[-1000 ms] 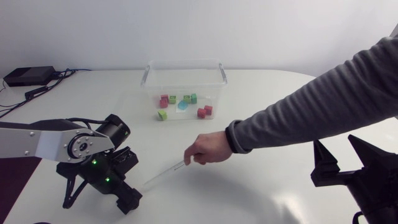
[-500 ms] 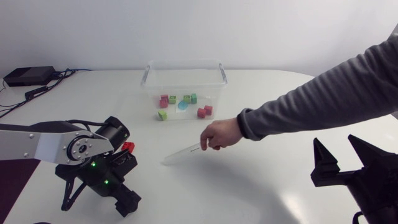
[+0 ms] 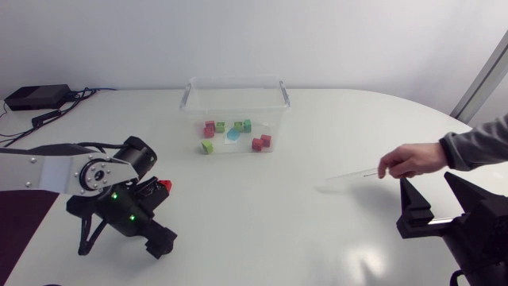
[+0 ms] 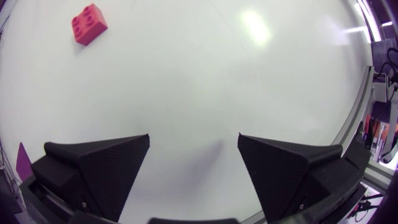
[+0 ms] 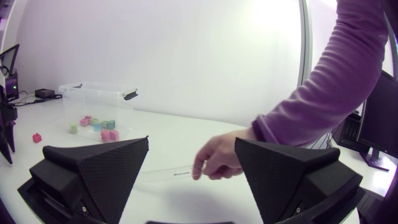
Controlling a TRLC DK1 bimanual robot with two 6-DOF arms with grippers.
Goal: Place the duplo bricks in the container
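A clear plastic container (image 3: 236, 83) stands at the back middle of the table, holding several red, green and blue duplo bricks (image 3: 259, 143). One red brick (image 3: 164, 187) lies loose on the table beside my left arm. In the left wrist view this red brick (image 4: 89, 24) sits ahead of my left gripper (image 4: 194, 152) and off to one side, well clear of the open, empty fingers. My left gripper (image 3: 157, 238) hangs low at the front left. At the front right my right gripper (image 3: 436, 200) stands open and empty. The right wrist view shows the container (image 5: 99, 95) and the red brick (image 5: 37, 137) far ahead.
A person's hand (image 3: 406, 159) reaches over the table's right side, holding a thin clear strip (image 3: 353, 176) just above and ahead of my right gripper. The hand (image 5: 217, 159) and strip (image 5: 171, 172) lie between the right fingers' line of sight and the container.
The person's hand has pulled back from the table's middle to the right, taking the clear strip along. My left arm has turned a little, and the red brick beside it now shows.
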